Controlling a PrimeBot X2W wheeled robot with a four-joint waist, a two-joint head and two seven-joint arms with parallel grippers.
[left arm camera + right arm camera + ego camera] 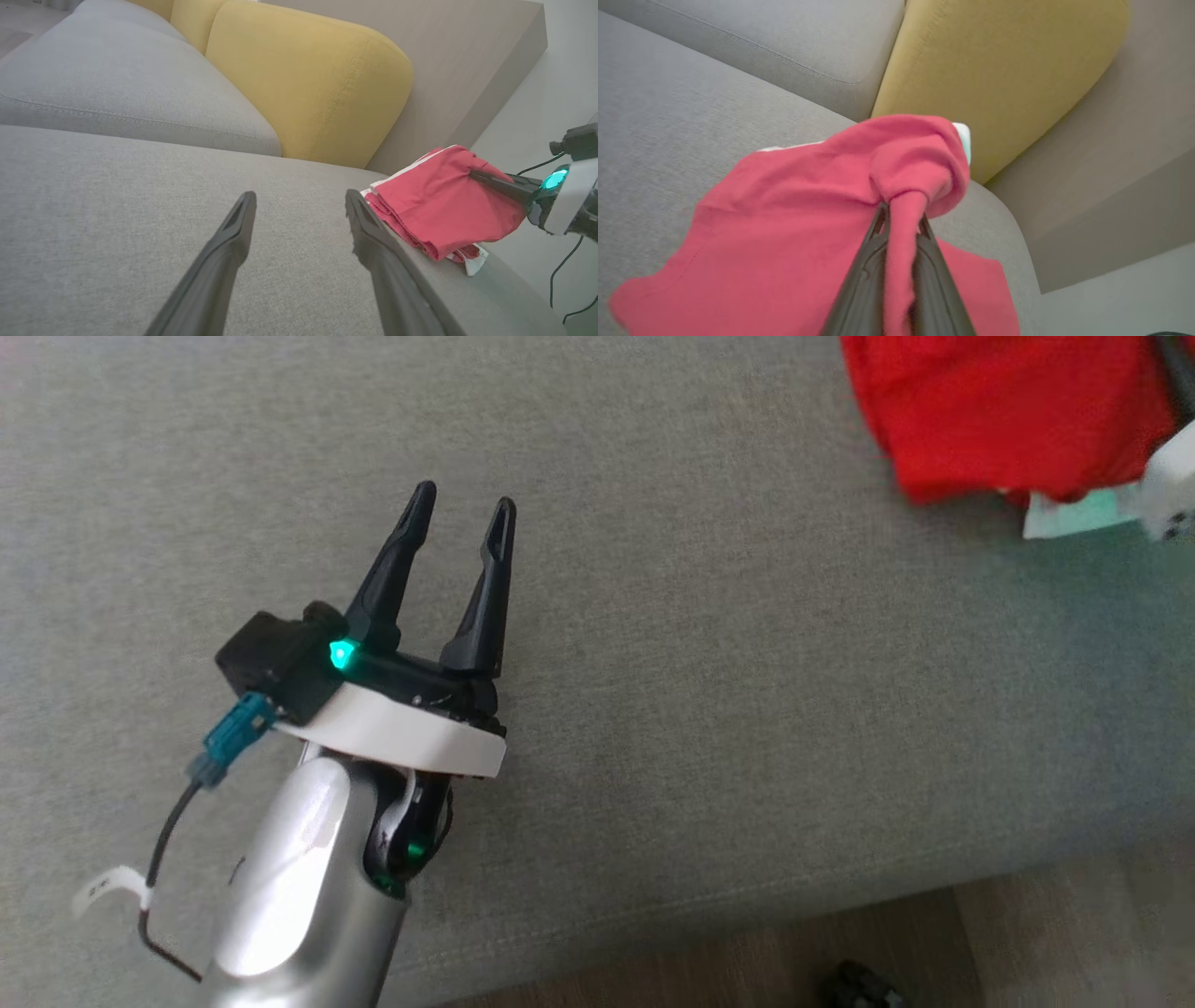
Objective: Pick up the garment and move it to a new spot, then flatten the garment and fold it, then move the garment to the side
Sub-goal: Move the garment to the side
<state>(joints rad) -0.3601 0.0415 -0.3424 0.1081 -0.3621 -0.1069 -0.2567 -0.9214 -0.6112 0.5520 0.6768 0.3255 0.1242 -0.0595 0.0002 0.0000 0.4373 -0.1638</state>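
The garment [1008, 411] is red cloth with white trim, bunched at the far right end of the grey sofa seat [653, 663]. In the right wrist view my right gripper [900, 210] is shut on a pinched fold of the garment [822, 224], with cloth squeezed between its dark fingers. The left wrist view shows the garment [439, 210] folded in layers, my right gripper's finger [500, 184] reaching into it from the right. My left gripper [464, 509] hovers open over bare seat fabric, well to the left of the garment, nothing between its fingers [233, 233].
Yellow back cushions [317, 88] and a second grey seat cushion [117, 84] stand behind the seat. A beige side panel [467, 70] lies past the garment. The seat's front edge meets a wooden floor [1027, 943] at the lower right of the head view.
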